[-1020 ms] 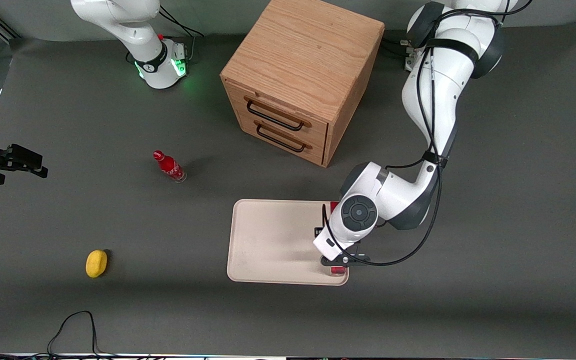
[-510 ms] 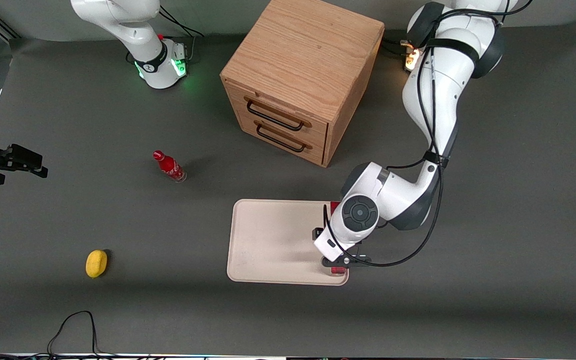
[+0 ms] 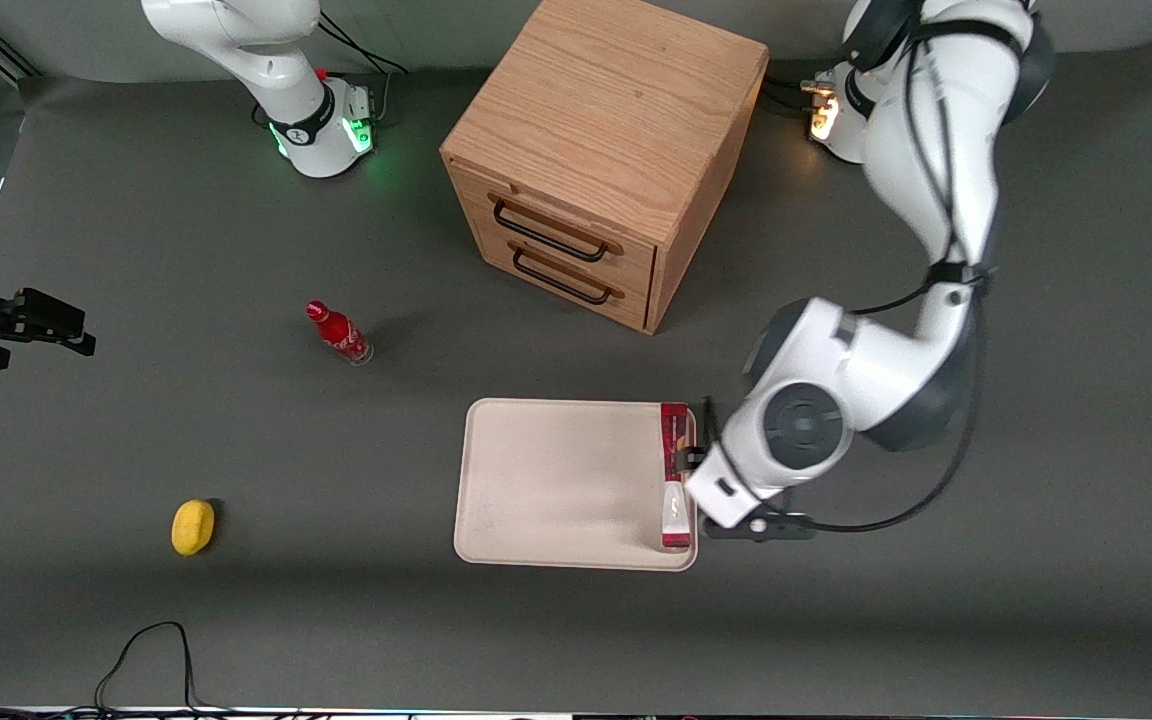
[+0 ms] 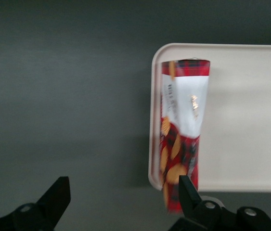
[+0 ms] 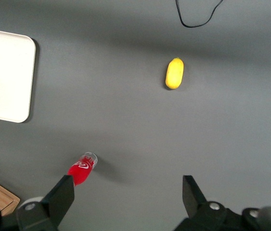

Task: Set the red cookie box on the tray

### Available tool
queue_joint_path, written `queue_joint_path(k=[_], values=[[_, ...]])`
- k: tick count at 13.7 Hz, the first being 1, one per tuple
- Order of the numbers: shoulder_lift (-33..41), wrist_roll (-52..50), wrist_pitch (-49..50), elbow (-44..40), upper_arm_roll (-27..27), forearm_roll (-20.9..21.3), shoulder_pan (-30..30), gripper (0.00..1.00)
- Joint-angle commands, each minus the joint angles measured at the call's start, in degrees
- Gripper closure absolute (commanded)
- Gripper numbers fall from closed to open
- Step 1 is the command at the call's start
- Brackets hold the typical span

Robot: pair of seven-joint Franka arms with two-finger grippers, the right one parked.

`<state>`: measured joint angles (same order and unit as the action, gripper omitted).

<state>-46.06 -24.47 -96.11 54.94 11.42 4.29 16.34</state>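
Since a second ago the left arm has swung away from the tray (image 3: 556,480) toward its own end of the table, and the gripper (image 4: 121,204) that stood over the red cookie box (image 3: 675,475) now hangs just beside the tray's edge, over bare table. Its fingers (image 4: 56,195) are spread wide and hold nothing. The box lies on its narrow side along the tray's short rim nearest the working arm, one end reaching the rim's edge. Nothing else is in the tray. The placement looks done, though the box sits close enough to the rim that a nudge could tip it off.
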Motion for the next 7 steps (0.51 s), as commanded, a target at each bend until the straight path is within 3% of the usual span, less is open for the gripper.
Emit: queue_joint_path(k=[1,7], values=[[17.27,6.44,-0.30,18.83,0.09,-4.20,-8.23,0.00],[44.71,10.49,0.40,46.01,-0.17,-2.36,-20.11,0.00]])
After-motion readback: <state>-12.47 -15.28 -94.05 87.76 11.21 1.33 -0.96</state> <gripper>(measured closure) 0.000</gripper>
